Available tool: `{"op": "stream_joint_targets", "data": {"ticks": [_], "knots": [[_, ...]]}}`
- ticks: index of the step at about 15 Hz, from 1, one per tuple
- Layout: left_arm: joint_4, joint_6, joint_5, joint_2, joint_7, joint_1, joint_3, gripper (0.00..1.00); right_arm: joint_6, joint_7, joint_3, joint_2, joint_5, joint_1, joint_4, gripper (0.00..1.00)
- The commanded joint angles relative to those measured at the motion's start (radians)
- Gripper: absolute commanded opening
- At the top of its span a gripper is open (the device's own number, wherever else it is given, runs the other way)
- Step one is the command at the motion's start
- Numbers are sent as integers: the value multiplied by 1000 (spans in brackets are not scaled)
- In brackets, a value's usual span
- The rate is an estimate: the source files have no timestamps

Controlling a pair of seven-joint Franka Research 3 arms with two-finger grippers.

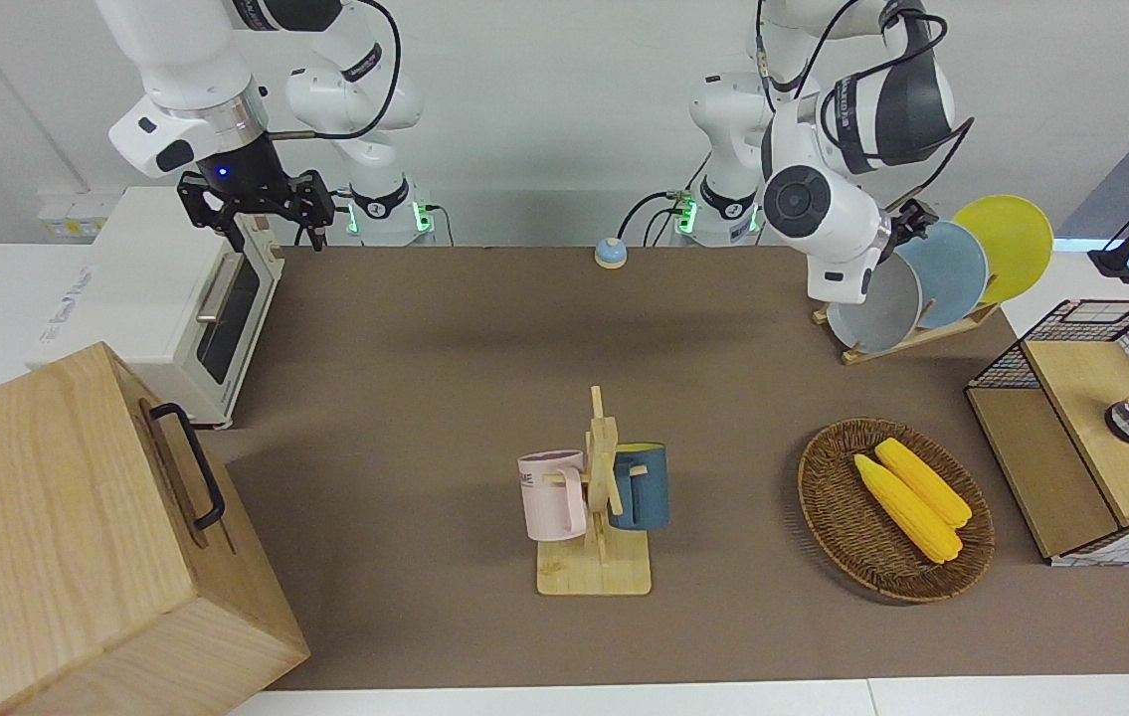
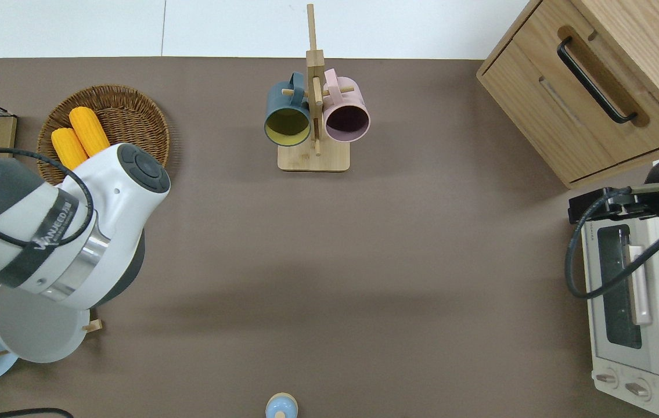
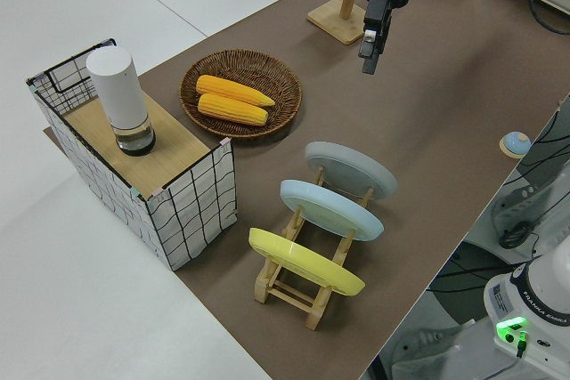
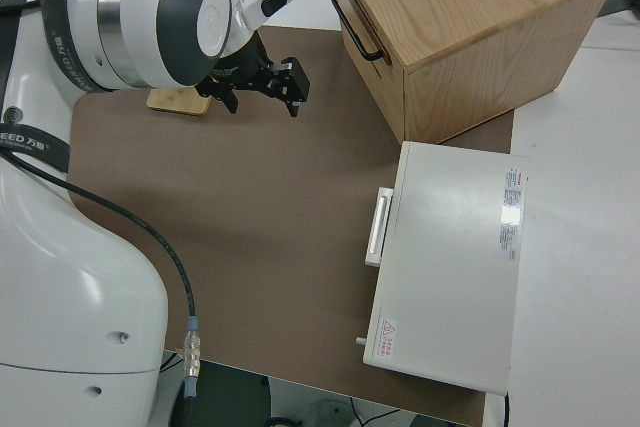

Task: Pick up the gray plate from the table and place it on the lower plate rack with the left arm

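Near the robots, toward the left arm's end of the table (image 1: 405,378): the gray plate (image 3: 352,169) sits tilted in the lowest slot of the rack (image 3: 289,289). The blue plate (image 3: 331,208) is in the slot next to it and the yellow plate (image 3: 303,262) is in the top slot. We judge the placement done.

The left gripper (image 3: 367,51) is up in the air, clear of the plate and holding nothing. We can't tell how far open it is. The overhead view hides it under the wrist, so we can't say exactly what it's over. The right arm is parked.

Risks from here, as we see them:
- The wrist and forearm hang close over the rack. A low or sideways retreat could clip the gray or blue rim and tip a plate out.
- The gray plate leans on pegs only. If it isn't seated fully, a bump to the rack could slide it onto the table.
- Farther out, the basket (image 1: 816,487) with corn (image 1: 912,497) lies under the arm's sweep. The mug stand (image 1: 594,575) is well apart, so it's low risk.
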Motion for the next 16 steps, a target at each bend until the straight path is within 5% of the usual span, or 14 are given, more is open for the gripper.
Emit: {"op": "stream_joint_targets", "data": {"ticks": [1, 8, 12, 16], "knots": [[113, -13, -166, 1, 27, 14, 0, 993, -1, 4, -6, 0, 3, 7, 6, 983], [180, 55, -542, -6, 103, 26, 20, 993, -1, 4, -6, 0, 3, 7, 6, 983], [177, 217, -614, 1, 322, 75, 16, 993, -1, 4, -6, 0, 3, 7, 6, 983], [159, 302, -622, 3, 376, 100, 15, 989, -2, 4, -6, 0, 3, 7, 6, 983]]}}
